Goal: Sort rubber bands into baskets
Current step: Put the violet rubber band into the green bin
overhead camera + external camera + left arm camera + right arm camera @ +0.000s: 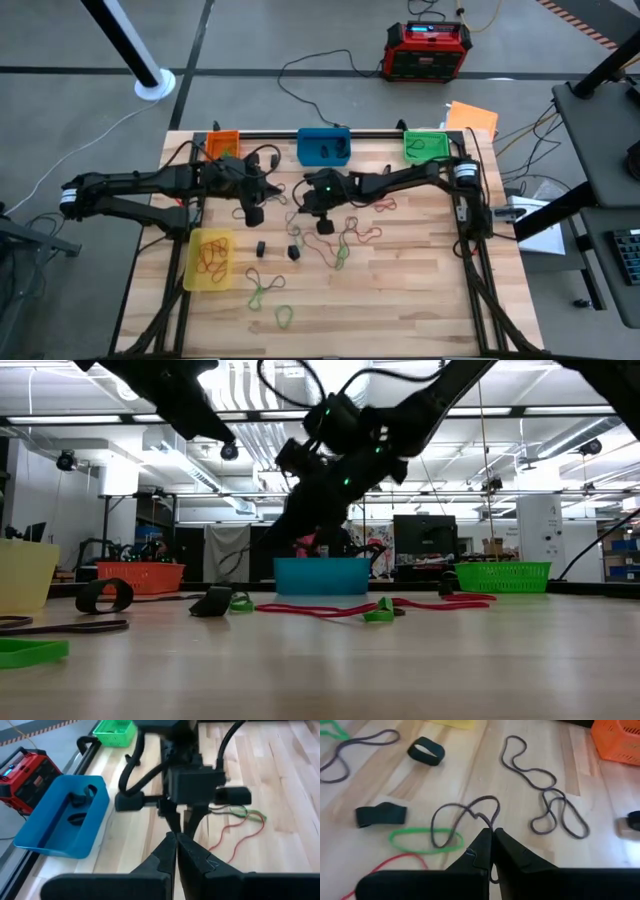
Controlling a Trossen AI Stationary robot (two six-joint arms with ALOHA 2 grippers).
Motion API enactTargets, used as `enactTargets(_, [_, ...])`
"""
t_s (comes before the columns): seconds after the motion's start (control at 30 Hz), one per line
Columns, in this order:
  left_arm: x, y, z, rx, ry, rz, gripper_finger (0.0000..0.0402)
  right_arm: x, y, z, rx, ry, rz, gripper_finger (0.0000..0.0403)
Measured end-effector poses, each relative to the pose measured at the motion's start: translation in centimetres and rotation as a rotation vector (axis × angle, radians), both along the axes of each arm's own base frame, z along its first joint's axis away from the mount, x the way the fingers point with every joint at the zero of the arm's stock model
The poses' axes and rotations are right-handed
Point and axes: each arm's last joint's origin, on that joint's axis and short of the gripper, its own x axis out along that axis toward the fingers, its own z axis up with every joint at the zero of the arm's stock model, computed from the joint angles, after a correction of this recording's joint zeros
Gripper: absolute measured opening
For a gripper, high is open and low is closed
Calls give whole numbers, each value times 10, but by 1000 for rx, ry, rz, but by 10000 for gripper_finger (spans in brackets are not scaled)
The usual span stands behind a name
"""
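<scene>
My right gripper [492, 851] hangs over the middle of the table [420, 300], fingers pressed together on a thin grey-brown rubber band [465, 817] whose loop trails off the fingertips and crosses a green band [425, 841] lying flat on the wood. My left gripper [176, 851] is next to it, just left of centre, its fingers closed with nothing visible between them, pointing at the other arm's wrist.

Around the 2 grippers the loose bands lie scattered: 2 short black ones [277, 249] just in front, red and green loops [352, 235] to the right, and 2 green loops [270, 300] nearer the front edge. The yellow basket [193, 270] sits at the front left with several red-brown bands [212, 257] inside.

Along the far edge stand 3 more baskets: the orange basket [222, 143] on the left, the blue basket [323, 146] in the middle holding 2 black bands [80, 806], and the green basket [426, 144] on the right. Beyond the table, a red-and-black power box [427, 50] rests on the floor.
</scene>
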Motion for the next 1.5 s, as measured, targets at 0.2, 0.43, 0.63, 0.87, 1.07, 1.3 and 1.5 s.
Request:
enactTargets(0.2, [0,0,0,-4,-7,7,0,-29,2,37,-95,25,-71,9])
enactTargets(0.43, [3,0,-6,-11,-48,15,0,-82,0,78,-235,74,-277,9])
enactTargets(0.63, [3,0,-9,-18,-45,18,0,-141,-9,104,-409,177,-622,9])
enactTargets(0.87, [6,1,-4,12,-109,4,0,-200,-41,109,-445,142,-1200,9])
enactTargets(1.07, [8,1,-1,37,-154,-6,0,-240,-76,83,-260,118,-1547,9])
enactTargets(1.3, [8,1,-3,38,-146,-7,0,-265,-102,56,-75,162,-1695,9])
enactTargets(1.5, [8,1,-4,38,-143,-8,0,-265,-108,48,-49,186,-1735,9])
